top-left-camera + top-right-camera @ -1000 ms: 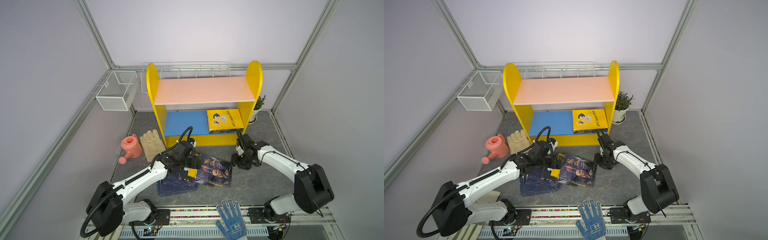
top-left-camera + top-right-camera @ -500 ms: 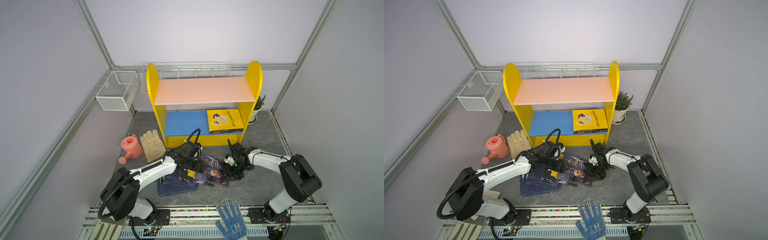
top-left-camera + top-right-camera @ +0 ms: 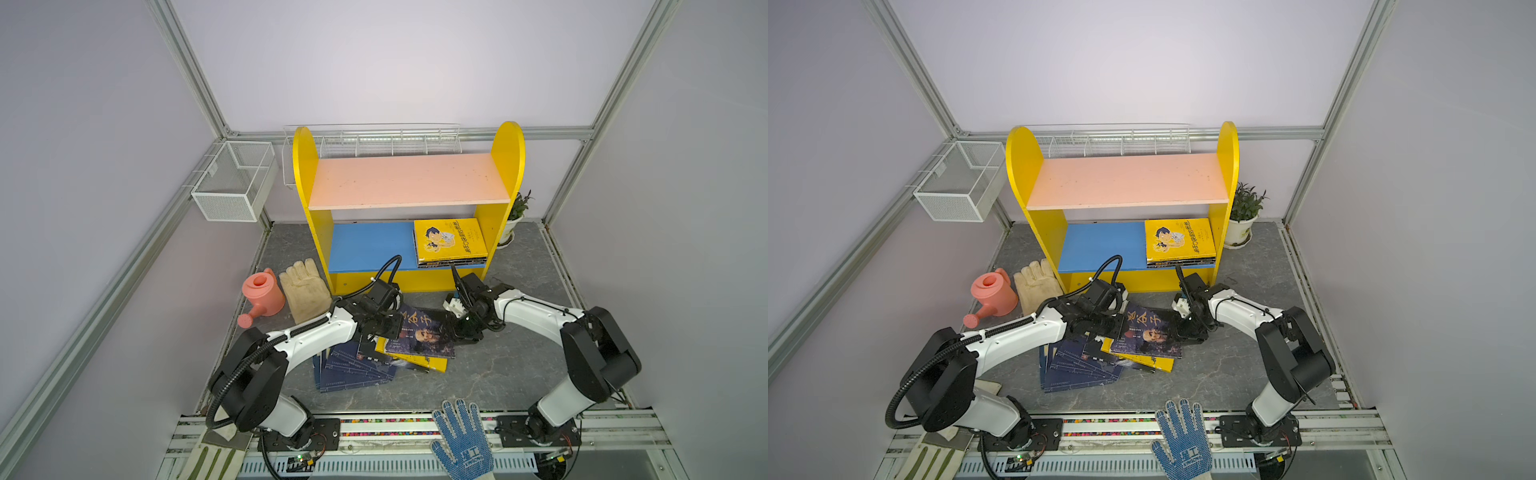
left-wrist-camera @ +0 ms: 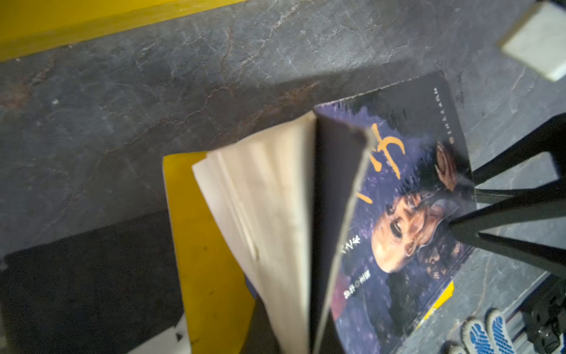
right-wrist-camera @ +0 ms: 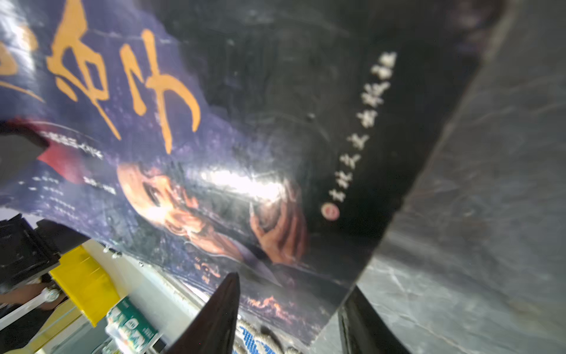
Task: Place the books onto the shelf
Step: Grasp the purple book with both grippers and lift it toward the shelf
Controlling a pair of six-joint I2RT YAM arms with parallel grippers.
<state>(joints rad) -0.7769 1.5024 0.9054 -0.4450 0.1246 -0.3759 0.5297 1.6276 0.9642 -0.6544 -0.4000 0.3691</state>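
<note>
Book being worked: the dark book (image 3: 420, 334), with a painted face and large orange characters on its cover, is lying on top of the loose pile on the surface (image 3: 507, 374), just in front of the shelf (image 3: 407, 178).
Its left edge: this edge is rising off the pile, the cover is bending and the pages (image 4: 269, 199) are fanning apart in the left wrist view.
Left tool: the left tool (image 3: 387, 328) is pinching that raised edge of the dark book with its jaws fully together. Its fingertips are showing at the bottom edge of the wrist view.
Right tool: the right tool (image 3: 462, 330) is sitting at the book's right edge with its jaws standing apart and is gripping nothing. One finger (image 5: 220, 306) is pointing onto the cover and the other is sitting just off the edge. I cannot tell whether either is touching.
Rest of the pile: a yellow book (image 3: 434, 366) is lying directly under the dark book, and the navy books (image 3: 353, 370) are fanning out beneath both, toward the left arm.
Shelved books: the shelved stack (image 3: 451, 243), topped by a yellow cover with a cartoon figure, is lying flat at the right end of the blue lower board (image 3: 370, 245).
Left of the shelf: a pink watering can (image 3: 262, 297) and a cream glove (image 3: 305, 291) are lying side by side on the surface.
Right of the shelf: a potted plant (image 3: 1246, 212) is standing beside the yellow side panel.
Front rail: a blue dotted glove (image 3: 461, 440) is lying across it.
Back and left wall: a wire rack (image 3: 374, 141) is hanging behind the shelf top, and a white mesh basket (image 3: 232, 183) is hanging on the wall frame.
</note>
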